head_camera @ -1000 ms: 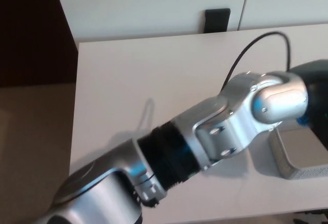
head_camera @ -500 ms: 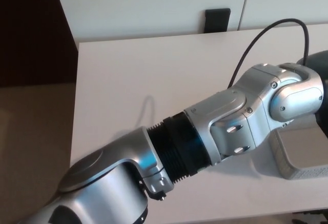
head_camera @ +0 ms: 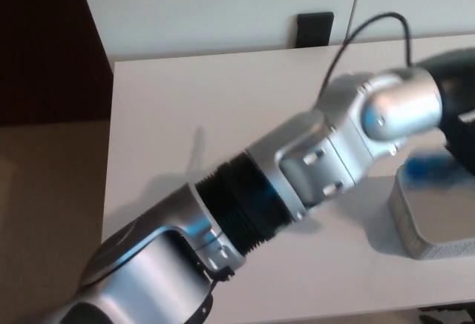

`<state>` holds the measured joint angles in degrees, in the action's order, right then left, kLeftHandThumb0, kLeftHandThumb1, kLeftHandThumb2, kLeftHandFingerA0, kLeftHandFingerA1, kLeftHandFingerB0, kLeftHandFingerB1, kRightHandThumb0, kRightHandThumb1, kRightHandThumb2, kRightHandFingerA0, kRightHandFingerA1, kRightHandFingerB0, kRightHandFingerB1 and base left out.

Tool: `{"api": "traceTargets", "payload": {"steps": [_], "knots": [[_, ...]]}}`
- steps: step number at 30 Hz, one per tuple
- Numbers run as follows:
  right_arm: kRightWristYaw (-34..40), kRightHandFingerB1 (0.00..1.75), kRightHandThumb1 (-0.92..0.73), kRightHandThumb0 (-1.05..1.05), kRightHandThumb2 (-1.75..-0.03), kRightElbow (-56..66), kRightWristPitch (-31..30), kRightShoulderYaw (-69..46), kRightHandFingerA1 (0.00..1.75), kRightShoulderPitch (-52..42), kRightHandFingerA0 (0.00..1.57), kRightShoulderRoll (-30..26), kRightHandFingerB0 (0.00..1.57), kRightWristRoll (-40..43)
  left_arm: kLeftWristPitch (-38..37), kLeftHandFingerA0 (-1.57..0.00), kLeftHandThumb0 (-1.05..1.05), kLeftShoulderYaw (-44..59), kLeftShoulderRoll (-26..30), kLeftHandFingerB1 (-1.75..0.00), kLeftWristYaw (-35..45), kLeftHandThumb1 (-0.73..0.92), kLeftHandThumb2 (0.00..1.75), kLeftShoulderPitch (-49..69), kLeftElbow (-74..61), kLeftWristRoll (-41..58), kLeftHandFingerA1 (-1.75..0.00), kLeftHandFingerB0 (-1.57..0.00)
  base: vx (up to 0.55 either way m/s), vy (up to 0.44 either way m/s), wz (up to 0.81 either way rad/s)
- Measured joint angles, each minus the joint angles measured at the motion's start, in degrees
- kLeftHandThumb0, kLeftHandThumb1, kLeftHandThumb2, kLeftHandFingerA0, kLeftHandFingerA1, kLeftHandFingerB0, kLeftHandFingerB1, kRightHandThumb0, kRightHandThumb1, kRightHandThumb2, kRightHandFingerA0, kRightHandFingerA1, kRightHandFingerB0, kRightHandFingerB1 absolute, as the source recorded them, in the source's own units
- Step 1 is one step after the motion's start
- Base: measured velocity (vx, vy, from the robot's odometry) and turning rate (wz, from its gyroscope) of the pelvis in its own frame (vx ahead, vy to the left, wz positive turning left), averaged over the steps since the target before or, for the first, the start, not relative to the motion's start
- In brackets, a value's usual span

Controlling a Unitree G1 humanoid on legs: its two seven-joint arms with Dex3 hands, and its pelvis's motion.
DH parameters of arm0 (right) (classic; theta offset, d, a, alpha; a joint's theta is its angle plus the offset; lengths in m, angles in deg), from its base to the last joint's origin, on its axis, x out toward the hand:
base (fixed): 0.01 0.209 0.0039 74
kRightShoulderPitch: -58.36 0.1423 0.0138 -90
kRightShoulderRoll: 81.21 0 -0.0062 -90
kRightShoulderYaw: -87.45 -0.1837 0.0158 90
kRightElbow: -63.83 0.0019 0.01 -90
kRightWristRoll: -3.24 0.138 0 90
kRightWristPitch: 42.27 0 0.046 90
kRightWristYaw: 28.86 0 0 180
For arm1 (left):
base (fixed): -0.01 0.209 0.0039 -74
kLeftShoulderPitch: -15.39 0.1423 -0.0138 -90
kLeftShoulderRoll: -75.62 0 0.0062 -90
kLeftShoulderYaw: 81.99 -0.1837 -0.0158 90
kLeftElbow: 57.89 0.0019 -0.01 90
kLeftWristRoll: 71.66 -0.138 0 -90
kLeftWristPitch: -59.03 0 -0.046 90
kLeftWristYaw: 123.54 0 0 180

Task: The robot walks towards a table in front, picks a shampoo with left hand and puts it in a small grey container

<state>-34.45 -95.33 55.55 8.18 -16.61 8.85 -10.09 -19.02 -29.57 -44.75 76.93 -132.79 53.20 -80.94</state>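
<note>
Shampoo blurred blue over the grey container, lower right.
Left hand at right edge; cannot tell its grip.

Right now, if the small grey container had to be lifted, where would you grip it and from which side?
Probably the grey container's left wall, pinched over the rim from above. It is open-topped with upright walls, and that wall is bare. Its far end is crowded by the left hand and a blurred blue item; its right end is out of frame.
</note>
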Motion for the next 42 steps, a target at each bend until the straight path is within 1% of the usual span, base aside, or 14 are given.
{"api": "traceTargets", "payload": {"steps": [13,14,16,18,19,23,24,26,29,30,32,33,38,42], "knots": [[0.01,0.45,-0.70,-0.33,-0.60,0.15,0.27,-0.39,0.56,0.87,0.71,0.16,0.58,0.16,8.29,0.00,-0.78,16.39,-0.03,-0.20,1.51,0.41,0.90,-0.03,3.19,13.62,0.00,-0.02,0.00,0.000,0.00],[0.01,0.45,-0.71,-0.32,-0.60,0.15,0.35,-0.39,0.55,0.92,0.70,0.16,0.57,0.16,8.95,0.00,-1.05,17.08,-0.03,-0.23,1.58,0.51,0.71,-0.03,3.41,14.59,-0.08,-0.01,0.00,0.000,0.00],[0.01,0.45,-0.71,-0.32,-0.60,0.17,0.48,-0.40,0.55,1.01,0.70,0.16,0.55,0.16,9.79,0.00,-0.77,18.03,-0.03,-0.20,1.73,0.40,0.90,-0.03,3.72,15.76,0.00,-0.03,0.00,0.000,0.00],[0.01,0.44,-0.71,-0.28,-0.60,0.22,0.59,-0.40,0.55,1.11,0.69,0.16,0.52,0.16,10.99,0.00,-1.05,18.92,-0.03,-0.25,1.94,0.49,0.73,-0.03,4.09,17.48,-0.10,-0.03,0.00,0.000,0.00],[0.01,0.44,-0.71,-0.27,-0.60,0.23,0.59,-0.41,0.57,1.15,0.70,0.16,0.52,0.16,11.25,0.00,-0.77,19.07,-0.03,-0.22,1.96,0.39,0.90,-0.03,4.15,17.79,0.00,-0.04,0.00,0.000,0.00],[0.01,0.44,-0.72,-0.27,-0.61,0.28,0.64,-0.47,0.55,1.36,0.70,0.16,0.52,0.17,13.49,0.00,-0.76,20.07,-0.03,-0.21,2.03,0.40,0.90,-0.04,4.40,20.59,0.00,-0.01,0.00,0.000,0.00],[0.01,0.44,-0.72,-0.27,-0.61,0.28,0.64,-0.50,0.55,1.39,0.69,0.16,0.51,0.18,13.95,0.00,-1.05,20.21,-0.03,-0.24,2.03,0.46,0.73,-0.04,4.39,21.15,0.00,-0.02,0.00,0.000,0.00],[0.02,0.43,-0.71,-0.28,-0.61,0.30,0.64,-0.62,0.55,1.46,0.71,0.17,0.52,0.16,15.06,0.00,-1.03,20.46,-0.03,-0.31,2.03,0.54,0.58,-0.04,4.39,22.45,0.00,0.00,0.00,0.000,0.00],[0.02,0.53,-0.60,-0.35,-0.80,0.29,0.63,-0.73,0.63,1.63,0.66,0.17,0.48,0.16,16.49,0.00,-1.05,20.49,-0.03,-0.28,2.02,0.54,0.63,-0.04,4.31,24.19,0.00,0.00,0.00,0.000,0.00],[0.02,0.43,-0.72,-0.28,-0.60,0.27,0.61,-0.76,0.54,1.72,0.68,0.20,0.51,0.16,16.94,0.00,-1.05,20.46,-0.03,-0.29,2.02,0.57,0.61,-0.02,4.16,24.62,0.00,0.00,0.00,0.000,0.00],[0.02,0.43,-0.73,-0.29,-0.60,0.24,0.58,-0.78,0.54,1.96,0.68,0.33,0.51,0.16,17.83,0.00,-1.05,20.29,-0.03,-0.27,2.01,0.57,0.64,0.00,3.56,25.54,0.00,0.00,0.00,0.000,0.00],[0.02,0.43,-0.74,-0.29,-0.61,0.23,0.57,-0.78,0.51,2.12,0.63,0.46,0.50,0.16,18.42,0.00,-0.88,20.12,-0.03,-0.14,2.01,0.47,0.93,0.02,2.97,26.11,0.00,0.00,0.00,0.000,0.00],[0.02,0.43,-0.73,-0.25,-0.61,0.23,0.53,-1.21,0.49,2.72,0.60,1.09,0.52,0.20,22.06,-0.01,-1.01,17.70,0.47,-0.24,2.06,0.52,0.72,2.49,-7.08,29.30,-0.25,0.00,0.00,0.000,0.00],[0.01,0.42,-0.73,-0.24,-0.61,0.14,0.49,-1.43,0.49,2.75,0.62,1.10,0.51,0.19,23.68,-0.05,-0.85,16.46,1.53,-0.11,2.26,0.47,0.94,7.45,-16.22,31.33,-0.06,-0.05,0.00,0.000,0.00]]}}
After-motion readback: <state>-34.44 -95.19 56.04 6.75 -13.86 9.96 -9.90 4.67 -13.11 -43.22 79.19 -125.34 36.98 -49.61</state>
